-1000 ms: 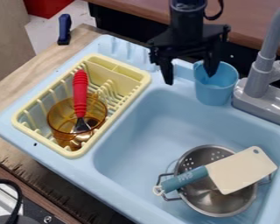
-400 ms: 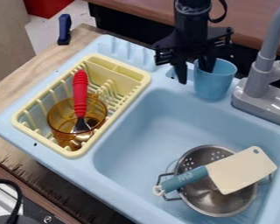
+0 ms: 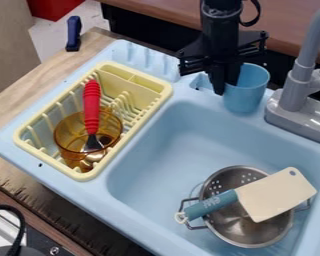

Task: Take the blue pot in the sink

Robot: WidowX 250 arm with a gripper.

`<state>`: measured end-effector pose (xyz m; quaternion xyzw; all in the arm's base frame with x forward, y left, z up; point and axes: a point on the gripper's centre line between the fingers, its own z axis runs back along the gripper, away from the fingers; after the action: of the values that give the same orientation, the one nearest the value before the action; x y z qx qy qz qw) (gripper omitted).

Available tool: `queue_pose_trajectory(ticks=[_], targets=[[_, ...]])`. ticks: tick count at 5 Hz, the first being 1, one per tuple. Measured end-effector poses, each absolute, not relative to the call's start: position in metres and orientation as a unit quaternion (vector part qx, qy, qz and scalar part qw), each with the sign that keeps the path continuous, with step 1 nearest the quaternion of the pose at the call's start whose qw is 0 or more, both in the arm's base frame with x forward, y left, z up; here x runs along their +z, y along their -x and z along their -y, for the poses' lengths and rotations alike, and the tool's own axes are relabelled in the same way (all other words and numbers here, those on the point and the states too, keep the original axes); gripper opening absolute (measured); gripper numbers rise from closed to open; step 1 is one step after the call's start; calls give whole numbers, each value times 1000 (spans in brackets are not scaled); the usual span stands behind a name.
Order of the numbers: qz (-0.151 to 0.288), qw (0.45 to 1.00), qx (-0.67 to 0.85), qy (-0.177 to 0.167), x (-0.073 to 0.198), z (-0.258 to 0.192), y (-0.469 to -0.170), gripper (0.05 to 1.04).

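Inside the yellow dish rack (image 3: 164, 91), an amber see-through cup (image 3: 66, 132) with a red-handled utensil (image 3: 91, 102) leaning in it. Across the metal colander (image 3: 246, 236), a teal-handled toy cleaver (image 3: 276, 192) with a cream blade. Near the right edge, a gray faucet (image 3: 299, 85).

wooden counter (image 3: 32, 92) | light-blue sink (image 3: 166, 142) on top | blue handle (image 3: 74, 32) at edge

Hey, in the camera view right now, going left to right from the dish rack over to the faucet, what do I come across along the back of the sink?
Yellow dish rack, blue pot, gray faucet.
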<state>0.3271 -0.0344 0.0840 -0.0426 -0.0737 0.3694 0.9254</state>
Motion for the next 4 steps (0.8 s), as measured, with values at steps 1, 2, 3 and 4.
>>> queue_pose_trajectory(ticks=[1,2,3,4], targets=[[67,928,365,39,81,34,-321,55],[59,937,341,36,83,33,-300,55],[61,949,308,38,87,30,-274,55],[51,952,299,34,83,29,-261,55]])
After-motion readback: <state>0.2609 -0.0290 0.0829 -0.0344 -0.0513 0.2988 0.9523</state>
